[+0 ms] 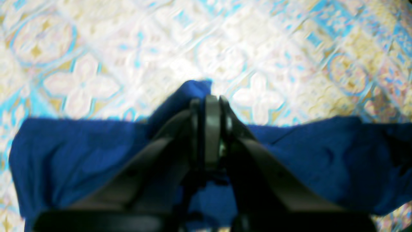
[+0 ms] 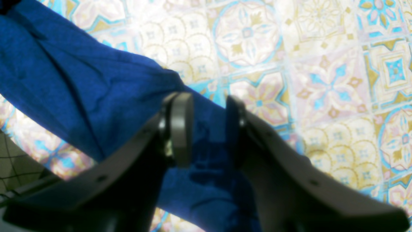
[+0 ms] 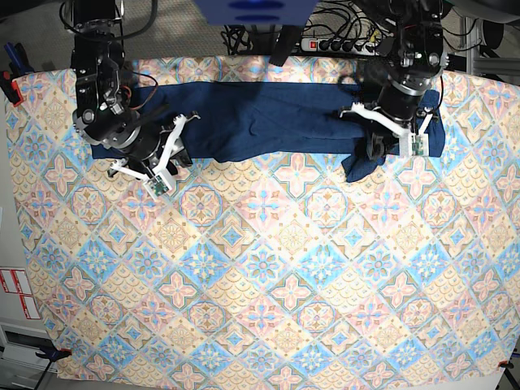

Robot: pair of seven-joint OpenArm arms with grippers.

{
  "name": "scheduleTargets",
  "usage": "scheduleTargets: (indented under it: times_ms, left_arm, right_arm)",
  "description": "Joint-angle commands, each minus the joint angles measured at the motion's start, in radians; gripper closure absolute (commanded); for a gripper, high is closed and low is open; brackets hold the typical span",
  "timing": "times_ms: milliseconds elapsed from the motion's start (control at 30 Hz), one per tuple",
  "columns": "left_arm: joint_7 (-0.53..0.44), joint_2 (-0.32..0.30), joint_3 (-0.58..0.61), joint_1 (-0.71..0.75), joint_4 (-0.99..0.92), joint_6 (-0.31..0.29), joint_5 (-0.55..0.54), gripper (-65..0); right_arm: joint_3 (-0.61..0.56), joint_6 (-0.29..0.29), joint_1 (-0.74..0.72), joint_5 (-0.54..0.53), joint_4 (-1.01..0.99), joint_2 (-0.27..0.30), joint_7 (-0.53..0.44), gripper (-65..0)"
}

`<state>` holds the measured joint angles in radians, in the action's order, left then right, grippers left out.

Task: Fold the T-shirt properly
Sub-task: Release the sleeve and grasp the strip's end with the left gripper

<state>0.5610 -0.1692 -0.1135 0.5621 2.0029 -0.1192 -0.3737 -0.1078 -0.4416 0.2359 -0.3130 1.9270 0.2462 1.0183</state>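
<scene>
My left gripper [image 1: 210,100] is pinched tight on the T-shirt [image 3: 268,120], which lies stretched across the far edge of the tablecloth [image 3: 268,276], while my right gripper [image 2: 209,129] straddles it, fingers spread.

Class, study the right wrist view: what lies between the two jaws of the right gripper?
A stretch of the T-shirt, blue fabric, fills the gap between the parted jaws of the right gripper. Patterned tablecloth lies beyond. The right wrist view shows this.
</scene>
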Motion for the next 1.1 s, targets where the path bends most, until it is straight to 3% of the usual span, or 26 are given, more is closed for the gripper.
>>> scheduleTargets:
  times_ms: [0, 300, 433, 533, 633, 867, 1067]
  left_arm:
    - [-0.023, -0.019, -0.001, 0.014, 0.025, -0.004, -0.008, 0.0]
    - [-0.008, -0.033, -0.002, 0.082, 0.025, -0.004, 0.031, 0.0]
    - [0.127, -0.026, -0.002, 0.082, 0.025, -0.004, 0.134, -14.9]
    - [0.155, -0.022, -0.01, 0.082, 0.025, -0.004, 0.143, -24.4]
    - [0.156, -0.019, -0.073, 0.08, 0.025, -0.004, 0.14, -27.0]
    - [0.17, 0.0, -0.197, -0.003, -0.009, -0.006, 0.025, -27.9]
    - [0.301, 0.001, -0.206, -0.193, -0.189, -0.006, -0.1, -27.9]
  right_arm:
    - [0.003, -0.003, -0.008, -0.005, 0.015, 0.006, -0.019, -17.5]
    - [0.003, -0.003, -0.008, -0.005, 0.013, 0.006, -0.019, -17.5]
    - [0.003, -0.003, -0.008, -0.005, 0.013, 0.006, -0.019, -17.5]
    - [0.003, -0.003, -0.008, -0.005, 0.013, 0.006, -0.019, -17.5]
    - [0.003, -0.003, -0.008, -0.005, 0.013, 0.006, -0.019, -17.5]
    - [0.003, -0.003, -0.008, -0.005, 0.013, 0.003, -0.019, -17.4]
    - [0.001, -0.003, -0.008, -0.005, 0.013, 0.0, -0.019, -17.4]
